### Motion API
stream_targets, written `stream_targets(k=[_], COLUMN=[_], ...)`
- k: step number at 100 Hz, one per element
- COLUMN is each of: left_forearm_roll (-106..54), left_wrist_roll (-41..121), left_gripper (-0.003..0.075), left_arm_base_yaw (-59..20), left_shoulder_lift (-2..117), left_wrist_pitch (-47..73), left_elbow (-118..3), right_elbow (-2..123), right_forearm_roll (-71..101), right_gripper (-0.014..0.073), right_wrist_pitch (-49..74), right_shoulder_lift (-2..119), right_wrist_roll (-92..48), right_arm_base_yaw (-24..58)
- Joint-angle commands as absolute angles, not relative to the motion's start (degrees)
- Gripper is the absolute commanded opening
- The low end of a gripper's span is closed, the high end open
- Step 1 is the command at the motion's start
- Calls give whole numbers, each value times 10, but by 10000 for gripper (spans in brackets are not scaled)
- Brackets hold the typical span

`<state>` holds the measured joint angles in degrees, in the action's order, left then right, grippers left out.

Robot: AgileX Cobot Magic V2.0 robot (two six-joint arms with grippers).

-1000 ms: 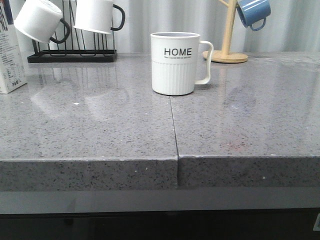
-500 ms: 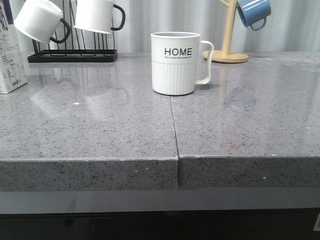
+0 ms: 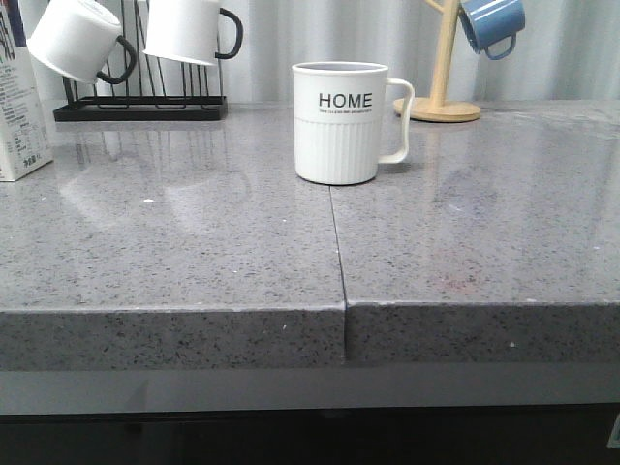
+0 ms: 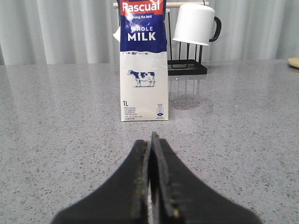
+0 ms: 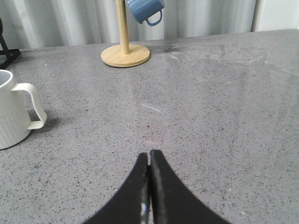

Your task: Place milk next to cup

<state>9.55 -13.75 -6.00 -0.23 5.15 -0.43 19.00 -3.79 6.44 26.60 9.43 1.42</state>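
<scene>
Front: cup [image 3: 338, 123] stood mid-worktop [image 3: 194, 252]; milk [image 3: 19, 107] upright at the far left edge, well apart from it.
Left wrist: left gripper [image 4: 152, 149] closed, holding nothing, carton standing ahead on the worktop.
Right wrist: right gripper [image 5: 149, 165] closed, empty, cup off to one side.

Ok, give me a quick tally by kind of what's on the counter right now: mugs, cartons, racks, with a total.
Mugs: 4: HOME cup, two white mugs with black handles, blue mug
Milk cartons: 1: milk
Racks: 2: black wire rack, wooden mug tree
Total: 7
</scene>
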Motion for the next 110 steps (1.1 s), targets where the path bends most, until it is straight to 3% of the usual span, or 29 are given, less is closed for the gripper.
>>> stream_targets(k=[1, 39, 52, 89, 110], left_forearm_roll=[94, 94, 55, 27, 46], left_wrist_roll=[-141, -141, -141, -140, -137], left_gripper=[-21, -20, -21, -21, -20], left_arm_base_yaw=[-63, -63, -63, -63, -63], left_shoulder_lift=[-19, -19, -6, 187, 281], left_wrist_pitch=[8, 6, 61, 234, 242], left_elbow=[25, 13, -41, -286, -343], right_elbow=[205, 205, 205, 205, 205], right_forearm_roll=[-43, -43, -43, -43, -43], right_gripper=[-122, -122, -122, -122, -122], right_wrist_pitch=[24, 23, 23, 23, 23], right_shoulder_lift=[266, 266, 266, 266, 266], right_wrist_roll=[95, 95, 95, 95, 95], right_arm_base_yaw=[10, 10, 10, 10, 10])
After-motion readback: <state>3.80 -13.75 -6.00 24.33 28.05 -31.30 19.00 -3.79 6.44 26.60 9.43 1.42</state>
